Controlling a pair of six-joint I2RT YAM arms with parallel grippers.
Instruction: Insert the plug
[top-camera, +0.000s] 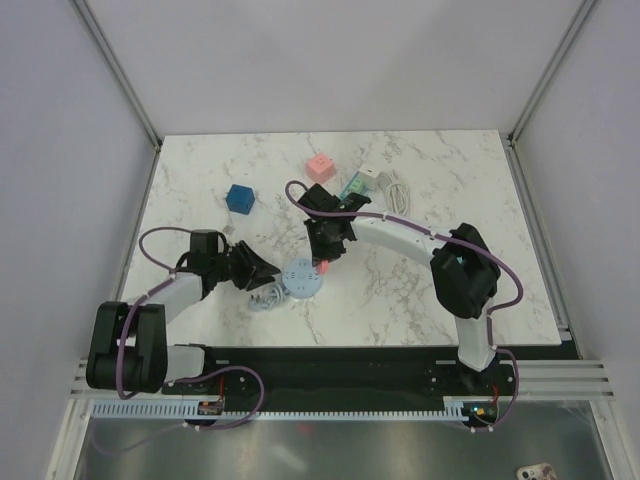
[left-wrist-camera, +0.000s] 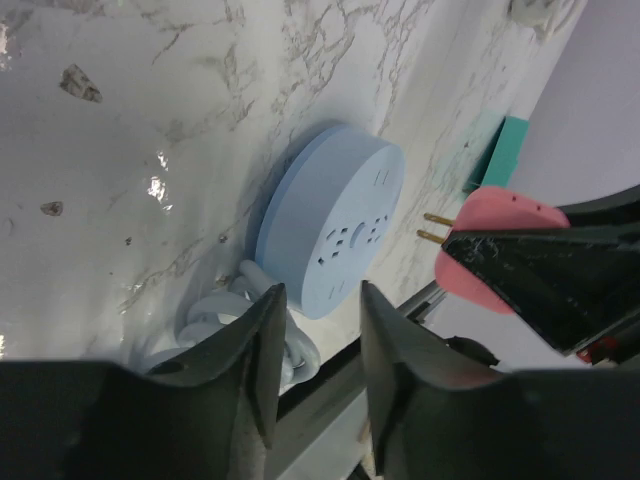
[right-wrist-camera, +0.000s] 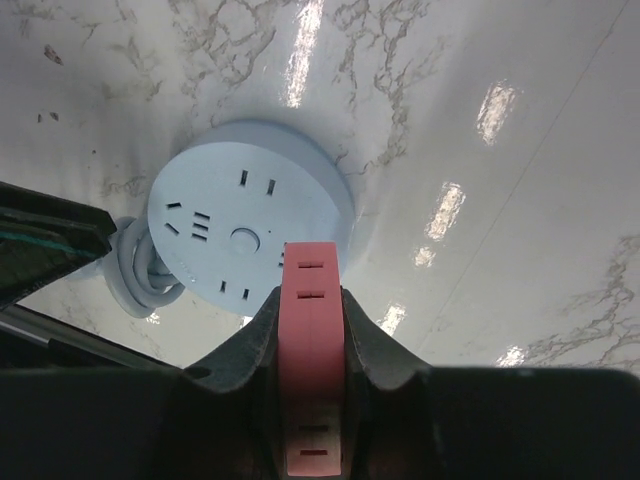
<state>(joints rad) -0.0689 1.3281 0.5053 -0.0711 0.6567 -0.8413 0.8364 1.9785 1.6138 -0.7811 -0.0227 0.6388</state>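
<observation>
White marble table (top-camera: 420, 290), grey walls (top-camera: 300, 60) — right hand (right-wrist-camera: 312, 305) pinches pink plug (left-wrist-camera: 490, 250), left hand (left-wrist-camera: 322, 305) half-spread.

The plug (right-wrist-camera: 312, 340) is a small salmon-pink block with two brass prongs (left-wrist-camera: 436, 225). It is pinched by its sides in the right gripper (right-wrist-camera: 312, 305) and held in the air, its prongs aimed at the socket hub (right-wrist-camera: 240, 215) but apart from it. The hub is a round, pale-blue disc lying flat on the table (top-camera: 420, 300), slotted face up. Its white cord (right-wrist-camera: 140, 278) is coiled against its side.

Overhead from behind; both wrist views close on socket (right-wrist-camera: 250, 210)
</observation>
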